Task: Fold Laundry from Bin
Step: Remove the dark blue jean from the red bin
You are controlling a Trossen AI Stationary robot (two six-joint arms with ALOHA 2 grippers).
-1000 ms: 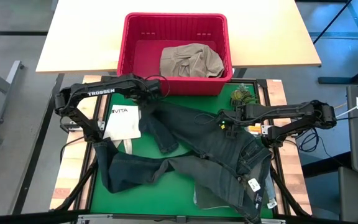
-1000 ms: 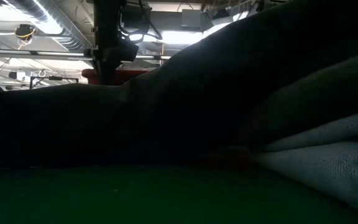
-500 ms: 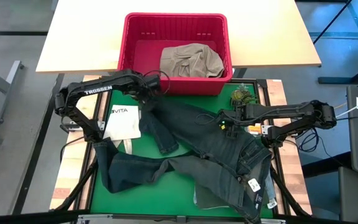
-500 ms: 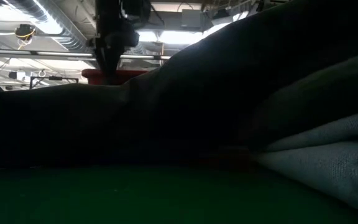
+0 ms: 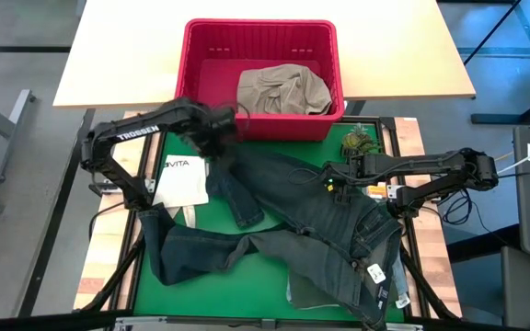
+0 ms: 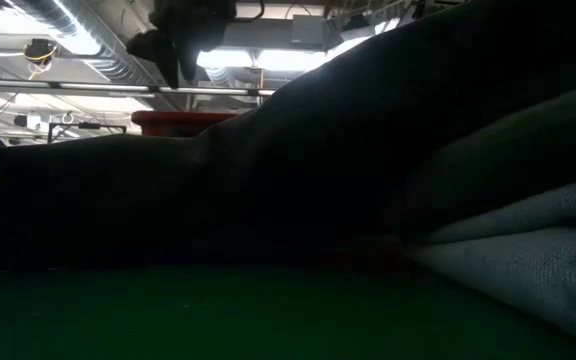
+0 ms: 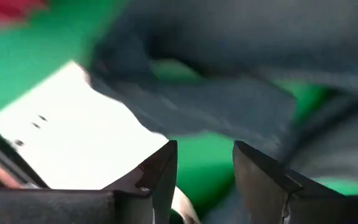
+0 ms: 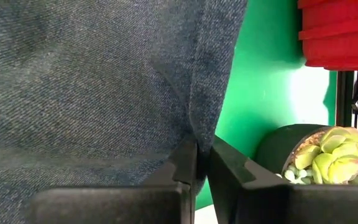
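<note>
From the high view we locate the jeans (image 5: 311, 221) spread across the green mat (image 5: 247, 285), one leg reaching toward the bin (image 5: 260, 78) and the other lying along the mat's left side. The bin stands on the light table beyond the mat and holds a khaki-beige garment (image 5: 282, 90). A white tote bag (image 5: 180, 179) lies at the mat's left edge, touching the jeans.

The left gripper (image 5: 221, 133) hovers over the leg end nearest the bin. The high view blurs it; the left wrist view resolves the matter: its fingers (image 7: 160, 171) stand apart with nothing between them, released, above denim and the white bag.

The right gripper (image 5: 335, 182) sits on the jeans near their middle. Only the right wrist view shows the grip: its fingers (image 8: 185, 165) are clenched on a raised fold of denim. That view also shows a small potted succulent (image 8: 331, 155) beside the bin's red corner (seen in the high view at the mat's far right corner).

The low view is mostly filled by dark cloth; it shows the bin's red rim (image 6: 183, 120) beyond.
</note>
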